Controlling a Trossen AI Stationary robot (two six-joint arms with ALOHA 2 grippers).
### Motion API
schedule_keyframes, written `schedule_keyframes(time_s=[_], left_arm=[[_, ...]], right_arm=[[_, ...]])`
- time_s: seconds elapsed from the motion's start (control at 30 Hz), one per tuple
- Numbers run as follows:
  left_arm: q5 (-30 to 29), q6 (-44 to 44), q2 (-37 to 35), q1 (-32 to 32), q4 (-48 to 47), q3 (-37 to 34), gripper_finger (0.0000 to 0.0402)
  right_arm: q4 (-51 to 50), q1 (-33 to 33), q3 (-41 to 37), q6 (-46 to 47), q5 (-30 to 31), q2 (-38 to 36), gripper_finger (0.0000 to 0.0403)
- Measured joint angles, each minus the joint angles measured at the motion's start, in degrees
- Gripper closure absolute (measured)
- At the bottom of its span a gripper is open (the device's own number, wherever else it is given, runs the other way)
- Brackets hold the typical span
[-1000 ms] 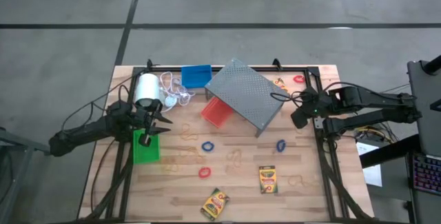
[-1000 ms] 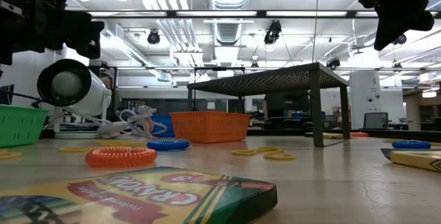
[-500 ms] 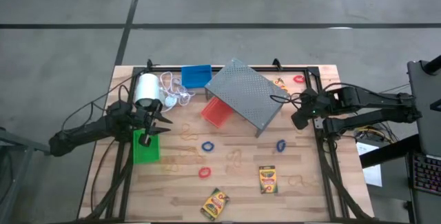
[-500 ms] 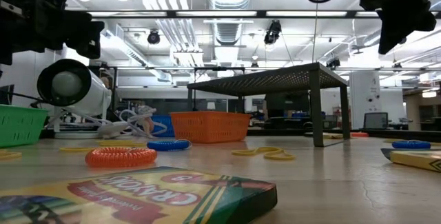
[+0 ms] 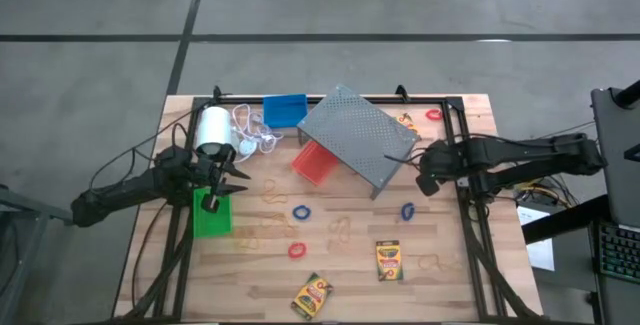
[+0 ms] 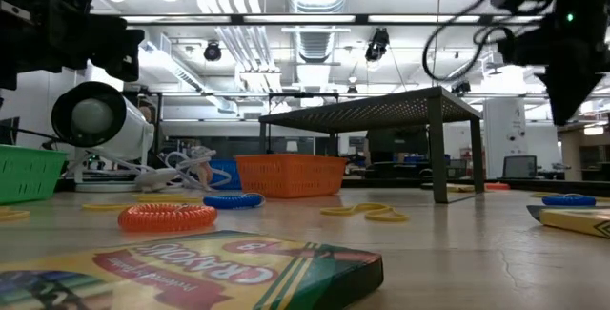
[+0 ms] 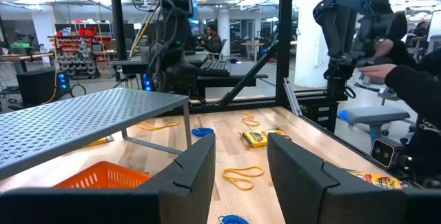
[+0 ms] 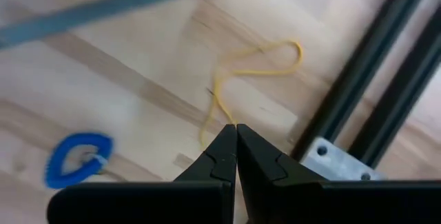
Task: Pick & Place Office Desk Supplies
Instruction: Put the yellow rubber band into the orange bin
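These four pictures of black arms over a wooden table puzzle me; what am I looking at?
They show one moment from four cameras: one overhead, one at table height, one on each arm's wrist. Two robot arms work at a wooden table. The left claw hangs open above a green bin. The right claw is shut, empty, near a grey metal rack. On the table lie two crayon boxes, red and blue ring bands, an orange bin, a blue bin and a white lamp. Nothing is held.
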Motion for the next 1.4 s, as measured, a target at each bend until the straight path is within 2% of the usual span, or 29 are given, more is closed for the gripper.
schedule_keyframes(time_s=[0.33, 0.5, 0.6, 0.77, 0.97, 1.07, 1.17, 1.23, 1.3, 1.4], left_arm=[[0.0, 0.0, -0.02, -0.02, 0.0, -0.02, 0.0268], [0.0, 0.0, 0.0, -0.01, 0.0, 0.0, 0.0268], [0.0, 0.0, 0.0, -0.02, 0.0, 0.0, 0.0268], [0.0, 0.0, 0.11, -0.02, -0.02, -0.01, 0.0268], [0.0, 0.0, 0.11, -0.01, -0.02, -0.02, 0.0268], [0.0, 0.0, 0.11, -0.01, -0.02, -0.02, 0.0268], [0.0, 0.0, 0.11, -0.02, 0.0, 0.0, 0.0268], [0.0, 0.0, 0.11, -0.02, 0.0, 0.0, 0.0268], [0.0, 0.0, 0.11, -0.02, 0.0, 0.0, 0.0268], [0.0, 0.0, 0.13, 0.0, 0.0, -0.02, 0.0268]], right_arm=[[2.31, 0.0, -3.82, 3.97, 2.25, -0.31, 0.0394], [9.1, 0.02, -6.31, -2.57, -1.45, -0.58, 0.0394], [11.29, 0.02, -7.06, -7.94, -1.67, -0.61, 0.0394], [11.35, 0.02, -7.3, -9.76, 2.03, -0.82, 0.0394], [9.07, 0.13, -7.13, -6.57, 0.58, -2.2, 0.0394], [9.24, 1.56, -7.11, -10.48, -2.82, -4.5, 0.0394], [9.21, 3.21, -7.18, -17.35, -2.97, -6.85, 0.0394], [9.01, 3.69, -7.26, -18.72, -3.2, -7.91, 0.0394], [9.31, 3.67, -7.32, -16.39, -3.82, -8.52, 0.0394], [9.03, 3.63, -7.35, -0.82, -3.69, -8.16, 0.0394]])
